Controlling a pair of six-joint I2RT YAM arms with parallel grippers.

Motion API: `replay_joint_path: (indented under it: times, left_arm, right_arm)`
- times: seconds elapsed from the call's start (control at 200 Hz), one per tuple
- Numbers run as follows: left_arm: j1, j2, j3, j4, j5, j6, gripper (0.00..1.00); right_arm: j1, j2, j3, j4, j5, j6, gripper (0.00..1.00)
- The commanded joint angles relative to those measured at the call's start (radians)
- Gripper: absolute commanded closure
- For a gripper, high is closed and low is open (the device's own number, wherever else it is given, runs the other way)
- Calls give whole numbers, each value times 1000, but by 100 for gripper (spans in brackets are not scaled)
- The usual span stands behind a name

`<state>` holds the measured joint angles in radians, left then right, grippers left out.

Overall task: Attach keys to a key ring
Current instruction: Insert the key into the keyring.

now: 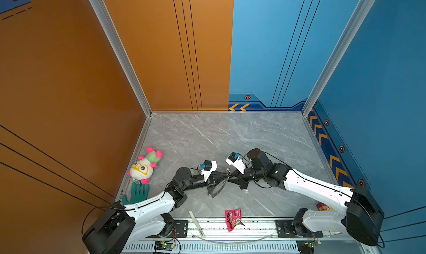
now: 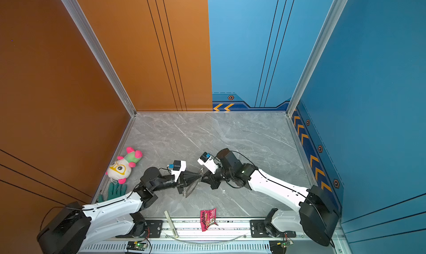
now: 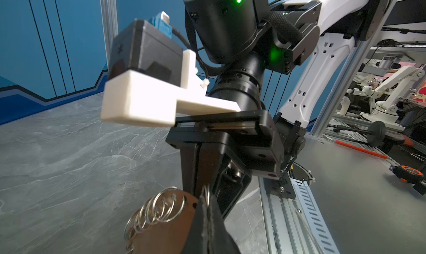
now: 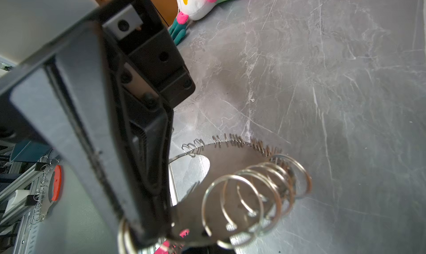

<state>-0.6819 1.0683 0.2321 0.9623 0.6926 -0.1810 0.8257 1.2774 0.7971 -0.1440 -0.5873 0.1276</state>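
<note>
Over the middle of the table (image 1: 230, 135), toward its front edge, the left gripper (image 1: 226, 176) and right gripper (image 1: 231, 176) meet tip to tip, both clenched. In both top views the key ring (image 1: 217, 190) is only a thin dark arc hanging below them. The right wrist view shows the left fingers (image 4: 147, 183) pinching a small ring beside its flat band, with silver rings along the edge. The left wrist view shows the right fingers (image 3: 200, 167) pinching the band's edge.
</note>
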Motion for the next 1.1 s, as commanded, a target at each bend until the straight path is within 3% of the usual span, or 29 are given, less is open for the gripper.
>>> replay_joint_path:
  times: [0.0,0.105,0.365,0.606,0.821,1.091]
  left_arm:
    - [-15,-5,26,46,61,-8,100]
    - [-14,-5,25,45,54,-8,100]
    - [3,-12,15,46,-7,-4,100]
    - [8,-7,15,47,-25,-2,100]
    - [7,-8,15,47,-15,-4,100]
    - [6,-11,16,46,-4,-7,100]
  right_arm:
    - [-22,-19,20,14,36,-16,100]
    - [-48,-58,8,16,55,-10,100]
    - [-76,-224,-65,15,132,-48,84]
    - [-41,-286,-100,87,51,-84,75]
    - [-1,-263,-101,163,-4,-92,75]
    - [2,-244,-97,130,61,-133,80]
